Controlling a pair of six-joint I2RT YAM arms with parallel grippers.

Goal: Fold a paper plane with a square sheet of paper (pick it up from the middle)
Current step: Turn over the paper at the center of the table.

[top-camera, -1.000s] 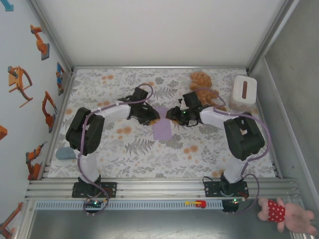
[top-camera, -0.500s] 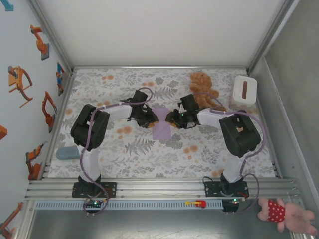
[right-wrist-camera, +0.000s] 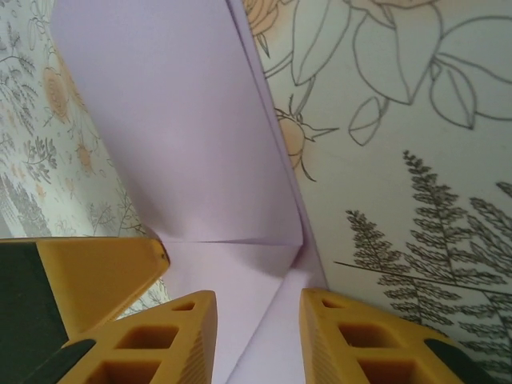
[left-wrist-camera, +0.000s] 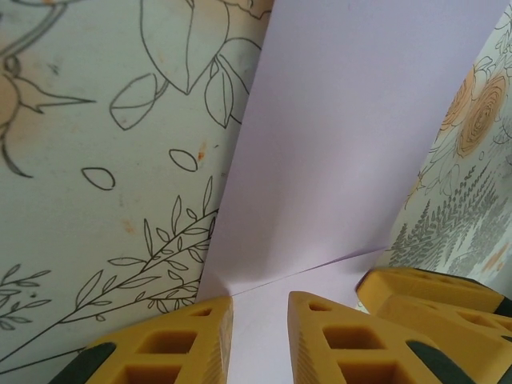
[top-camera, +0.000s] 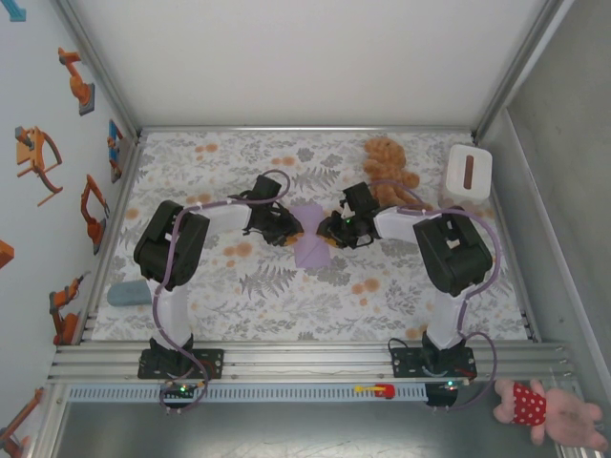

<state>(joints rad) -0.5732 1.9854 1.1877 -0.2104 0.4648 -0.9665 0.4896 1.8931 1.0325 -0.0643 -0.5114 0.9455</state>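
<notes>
We see one lavender sheet between the left gripper and right gripper. Its edges enter both pairs of jaws, which stand narrowly apart; we cannot tell whether either grips.

No letters, numbers or brand names can be read anywhere. The light blue side wall carries wordless orange robot-arm pictures.

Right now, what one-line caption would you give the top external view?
Mid-table, the left gripper and right gripper flank the lavender paper; brown teddy bear and white box sit farther back.
</notes>
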